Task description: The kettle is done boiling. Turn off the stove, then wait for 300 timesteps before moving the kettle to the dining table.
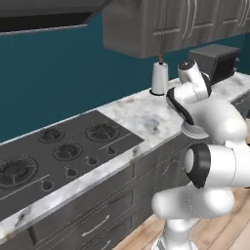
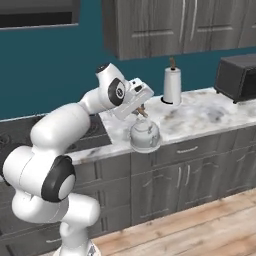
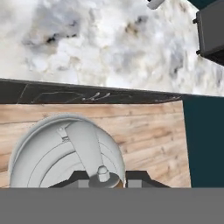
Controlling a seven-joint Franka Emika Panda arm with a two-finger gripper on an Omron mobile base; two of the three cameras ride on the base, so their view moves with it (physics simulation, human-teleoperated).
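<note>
Just below the tool [image 2: 141,113] hangs the kettle [image 2: 144,135], gripped by its handle.

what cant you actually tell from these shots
- Gripper fingertips: in the right base view, hidden behind the kettle handle.
- Stove knob positions: too small in the left base view.
- Kettle's underside: cut off by the white arm in the left base view.
</note>
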